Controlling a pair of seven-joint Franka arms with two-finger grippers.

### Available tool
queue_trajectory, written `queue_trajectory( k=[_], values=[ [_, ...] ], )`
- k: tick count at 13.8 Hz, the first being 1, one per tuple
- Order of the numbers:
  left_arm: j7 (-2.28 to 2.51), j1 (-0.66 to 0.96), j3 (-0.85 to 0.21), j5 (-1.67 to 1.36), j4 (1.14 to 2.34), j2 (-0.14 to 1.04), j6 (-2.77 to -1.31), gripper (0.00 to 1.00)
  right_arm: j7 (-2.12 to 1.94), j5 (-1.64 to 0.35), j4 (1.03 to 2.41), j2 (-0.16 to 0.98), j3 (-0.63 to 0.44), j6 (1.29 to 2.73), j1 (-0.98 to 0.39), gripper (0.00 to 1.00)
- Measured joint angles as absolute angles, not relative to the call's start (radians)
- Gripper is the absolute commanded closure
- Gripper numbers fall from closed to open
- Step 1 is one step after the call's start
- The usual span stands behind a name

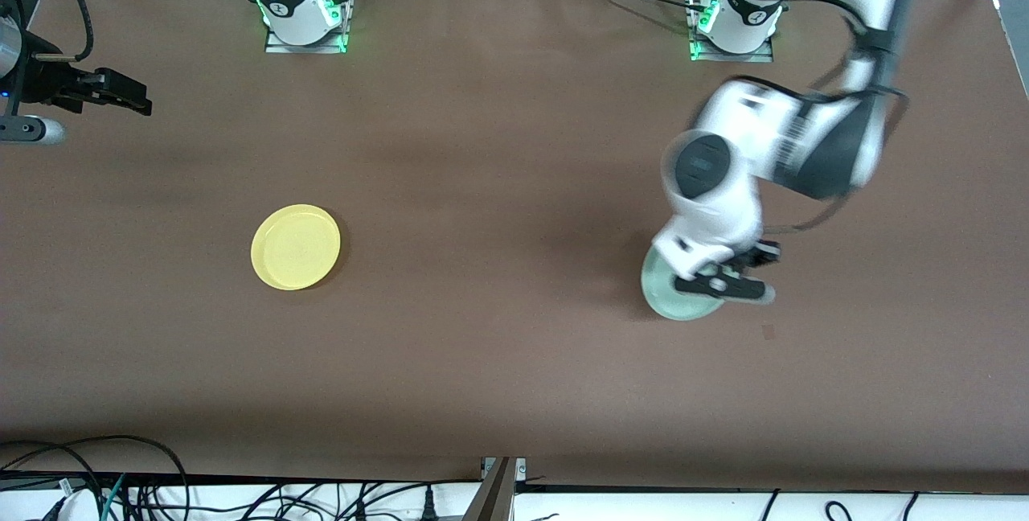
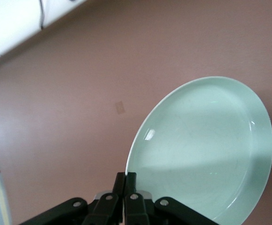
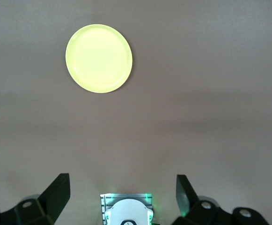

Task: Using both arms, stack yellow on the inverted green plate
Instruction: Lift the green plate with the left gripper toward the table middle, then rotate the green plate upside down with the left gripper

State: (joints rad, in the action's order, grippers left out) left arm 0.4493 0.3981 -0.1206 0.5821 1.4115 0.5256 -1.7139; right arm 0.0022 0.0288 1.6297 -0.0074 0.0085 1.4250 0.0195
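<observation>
Where the brown tabletop (image 1: pixel 514 376) lies nearest the front camera, nothing rests on it except a small dark mark close to the left arm's end. Just farther from the camera than that mark, the left gripper (image 1: pixel 727 280) hangs over the tabletop with its fingers (image 2: pixel 125 187) clenched on the rim of the pale green plate (image 1: pixel 671 300). The left wrist view shows the black fingers pressed together on the plate's edge, with the plate's hollow inner face turned toward that camera and its low rim catching the light. From the front the plate appears tilted, partly hidden under the white wrist, with only its lower curve showing against the brown surface. Whether its lowest edge touches the tabletop cannot be told.

The yellow plate (image 1: pixel 296 247) lies flat on the tabletop, right way up, toward the right arm's end, well apart from the green plate and a little farther from the front camera. Nothing touches it.

Farther still, toward the row of arm bases, the right gripper (image 1: pixel 120 95) waits up in the air over the tabletop's edge at the right arm's end. Its fingers (image 3: pixel 56 192) are spread wide and hold nothing. The right wrist view looks down past them at the yellow plate, small and round.
</observation>
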Motion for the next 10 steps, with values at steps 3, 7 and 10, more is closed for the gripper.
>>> queue_trajectory(
  k=[3, 7, 10],
  values=[
    [0.556, 0.559, -0.117, 0.714, 1.403, 0.553, -1.634, 1.0, 0.002, 0.029, 1.63, -0.007, 0.008, 1.425, 0.019, 0.0],
    [0.583, 0.737, -0.101, 0.919, 1.305, 0.673, -1.489, 1.0, 0.002, 0.029, 1.629, -0.007, 0.009, 1.425, 0.019, 0.0],
    [0.602, 0.915, -0.005, 0.966, 1.221, 0.795, -1.446, 1.0, 0.002, 0.029, 1.629, -0.007, 0.009, 1.425, 0.019, 0.0]
  ],
)
